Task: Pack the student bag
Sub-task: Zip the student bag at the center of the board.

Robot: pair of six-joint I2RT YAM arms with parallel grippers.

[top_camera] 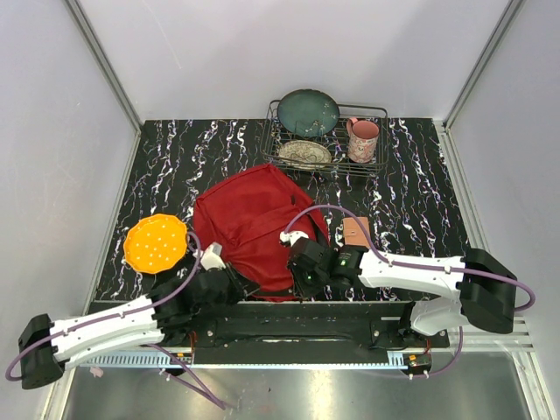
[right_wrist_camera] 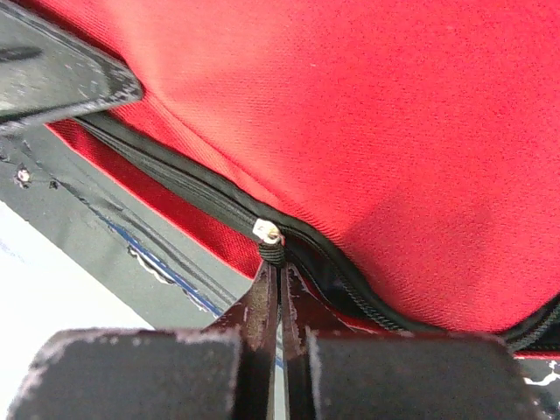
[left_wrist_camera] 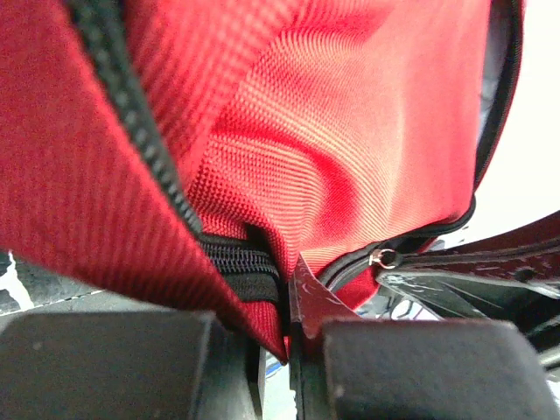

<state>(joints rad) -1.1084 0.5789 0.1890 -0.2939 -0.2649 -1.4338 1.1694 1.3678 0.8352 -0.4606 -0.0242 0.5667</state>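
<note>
The student bag [top_camera: 249, 223] is lying in the middle of the top view on the black marbled bench [top_camera: 175, 166], its lower edge meeting both sets of fingers. At the bottom centre of the left wrist view, the left fingers [left_wrist_camera: 411, 367] are pinching a fold of the bag's red fabric just beside its black zipper [left_wrist_camera: 232, 262], with only that cloth between them. The right fingers [right_wrist_camera: 254, 315], pressed fully together, are gripping the black zipper pull [right_wrist_camera: 271, 252] at the bag's lower right edge, with red fabric filling the frame above them.
</note>
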